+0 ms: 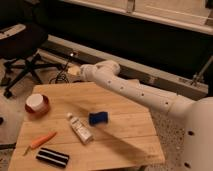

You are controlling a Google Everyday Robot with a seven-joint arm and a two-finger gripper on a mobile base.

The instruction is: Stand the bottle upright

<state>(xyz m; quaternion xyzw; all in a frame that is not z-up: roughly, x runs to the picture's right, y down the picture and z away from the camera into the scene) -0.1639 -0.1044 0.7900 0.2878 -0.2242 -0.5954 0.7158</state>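
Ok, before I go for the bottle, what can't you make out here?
Camera view only.
Table: near edge partly cut off by the bottom edge.
Gripper, beyond the table's far edge: its tip merges with dark clutter behind.
Bottle, lying on the table: label text too small to read.
Robot body: cut off by the right edge.

The white, rounded arm (pixel 135 91), dark-dotted, ends in a seemingly tan pincer (pixel 74 71) just beyond the table (pixel 127 137).
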